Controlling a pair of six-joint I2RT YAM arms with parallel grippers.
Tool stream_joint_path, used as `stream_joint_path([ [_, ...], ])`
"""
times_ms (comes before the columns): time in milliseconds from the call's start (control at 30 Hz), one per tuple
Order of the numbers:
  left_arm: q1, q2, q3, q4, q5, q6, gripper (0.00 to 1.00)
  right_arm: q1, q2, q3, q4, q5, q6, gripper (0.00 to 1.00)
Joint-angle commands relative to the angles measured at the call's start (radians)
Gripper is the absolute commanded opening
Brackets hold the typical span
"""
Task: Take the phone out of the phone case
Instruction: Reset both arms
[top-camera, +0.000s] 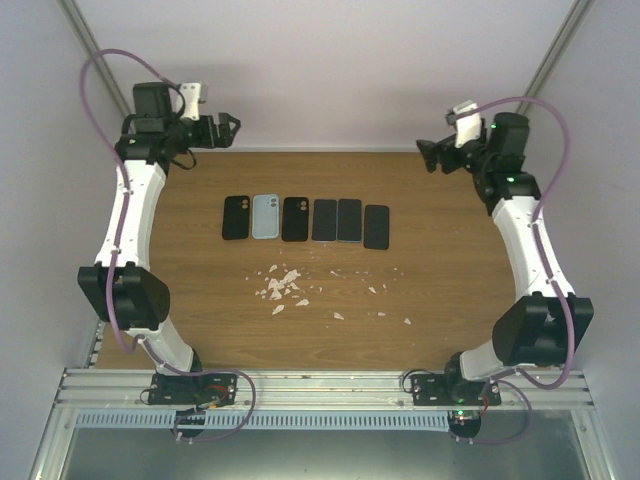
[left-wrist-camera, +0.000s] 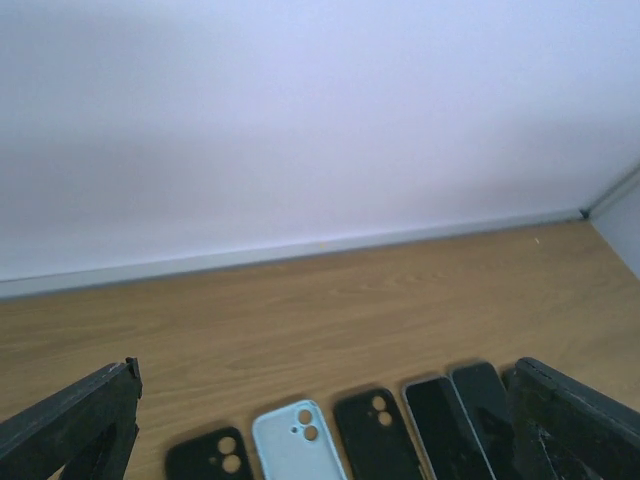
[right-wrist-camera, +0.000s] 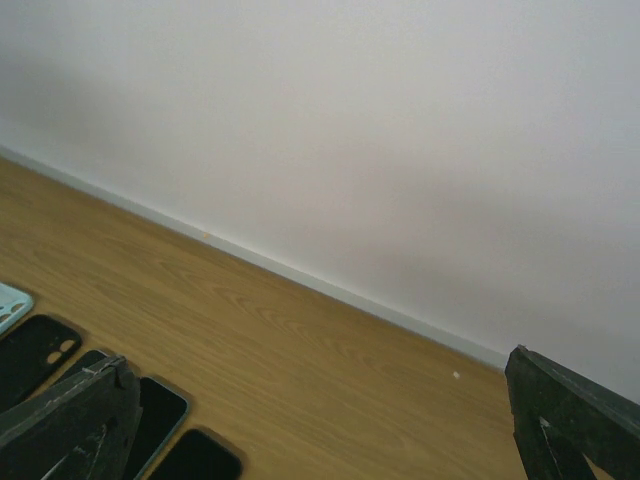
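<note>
Six flat items lie in a row mid-table. From the left come a black case (top-camera: 236, 217), a light blue case (top-camera: 265, 216) and another black case (top-camera: 295, 218), all back up with camera holes showing. Three dark phones (top-camera: 349, 220) lie screen up to their right. Whether a phone sits inside any case I cannot tell. My left gripper (top-camera: 225, 127) hangs open at the far left, above and behind the row. My right gripper (top-camera: 430, 155) hangs open at the far right. The left wrist view shows the light blue case (left-wrist-camera: 298, 445) between its wide-apart fingers (left-wrist-camera: 70, 430).
White crumbs and scraps (top-camera: 285, 285) are scattered on the wooden table (top-camera: 450, 260) in front of the row. Pale walls close the back and both sides. A metal rail (top-camera: 320, 385) with the arm bases runs along the near edge.
</note>
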Motion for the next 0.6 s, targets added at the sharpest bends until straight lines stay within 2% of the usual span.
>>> stream_joint_path([
  [0,0.077,-0.07,-0.07,0.127,0.023,-0.039,0.99,-0.104,-0.06,-0.04,-0.014,-0.099,0.093,1.0],
  [300,0.135,-0.159,-0.308,0.223,0.025,-0.059,0.99,-0.272,-0.086,-0.176,0.034,-0.176,0.141,1.0],
  [567,0.137,-0.179,-0.42,0.246,-0.021,-0.066,0.99,-0.324,-0.083,-0.226,0.05,-0.215,0.163,1.0],
])
